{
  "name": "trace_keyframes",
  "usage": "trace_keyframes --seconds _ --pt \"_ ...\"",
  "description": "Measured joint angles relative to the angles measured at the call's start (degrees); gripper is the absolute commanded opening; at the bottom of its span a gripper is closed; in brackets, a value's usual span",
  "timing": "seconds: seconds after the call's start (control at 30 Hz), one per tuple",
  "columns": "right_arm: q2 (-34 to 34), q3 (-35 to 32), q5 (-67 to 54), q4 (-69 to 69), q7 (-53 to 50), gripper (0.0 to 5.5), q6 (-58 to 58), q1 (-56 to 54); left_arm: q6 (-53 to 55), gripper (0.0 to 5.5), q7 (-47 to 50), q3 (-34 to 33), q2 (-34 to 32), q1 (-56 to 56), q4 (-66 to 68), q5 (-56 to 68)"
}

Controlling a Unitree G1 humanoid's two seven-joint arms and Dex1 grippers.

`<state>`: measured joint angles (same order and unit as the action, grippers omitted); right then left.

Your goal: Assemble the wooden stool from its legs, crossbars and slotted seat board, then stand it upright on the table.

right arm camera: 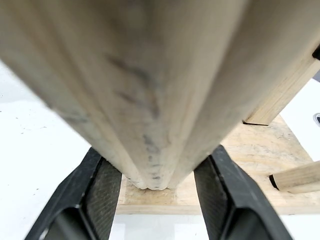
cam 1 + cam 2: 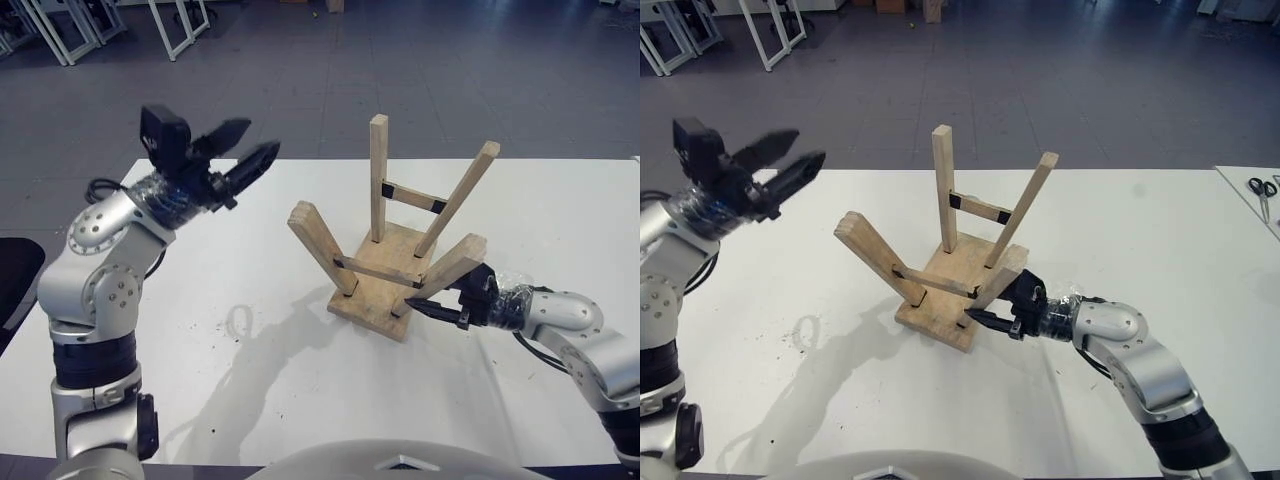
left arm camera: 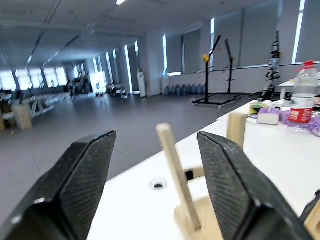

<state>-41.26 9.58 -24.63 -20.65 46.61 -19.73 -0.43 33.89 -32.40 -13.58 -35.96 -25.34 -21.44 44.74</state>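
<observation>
White table, wide, carries everything. Pale wooden stool stands near its middle, upside down: oblong slotted seat board flat on the tabletop, four legs pointing up, none quite plumb. Near left leg leans well outward; near right leg tilts toward the right arm. Thin crossbars bridge the leg pairs. Right gripper sits low beside the board, its black fingers clamped on the near right leg close to where it meets the board. Left gripper is raised off to the left, jaws spread, holding nothing, well apart from the stool. Risks, as judged: the joints look loose, so lifting or flipping by one leg may pull that leg from its slot or pop a crossbar. The unsupported board may skid or drop. The leaning near left leg may fall out when the stool is turned.
</observation>
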Motion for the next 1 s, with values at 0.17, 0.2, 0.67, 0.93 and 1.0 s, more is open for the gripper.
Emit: trace_keyframes --seconds 0.17,0.2,0.67,0.93,1.0 --pt "3.3 0.1 3.6 1.8 -4.0 2.02 5.6 1.6 7.6 2.99 4.7 4.8 -0.9 -10.2 -6.8 1.6" --pt "3.7 0.1 3.9 2.2 -4.3 2.02 6.1 1.7 9.2 2.99 4.8 7.1 -1.7 -11.3 -8.4 1.0" --pt "6.2 1.8 6.5 5.6 -5.3 2.02 7.4 -1.0 -0.2 2.99 1.6 35.4 2.1 -5.0 -2.0 -26.3" --pt "6.1 1.8 6.5 7.4 -3.7 2.02 7.8 -2.1 -3.2 2.99 0.3 40.6 4.7 -3.5 0.2 -35.7" --pt "6.1 1.9 6.6 7.7 -3.6 2.02 7.8 -2.3 -4.3 2.99 0.3 41.6 4.8 -3.5 0.3 -38.3"
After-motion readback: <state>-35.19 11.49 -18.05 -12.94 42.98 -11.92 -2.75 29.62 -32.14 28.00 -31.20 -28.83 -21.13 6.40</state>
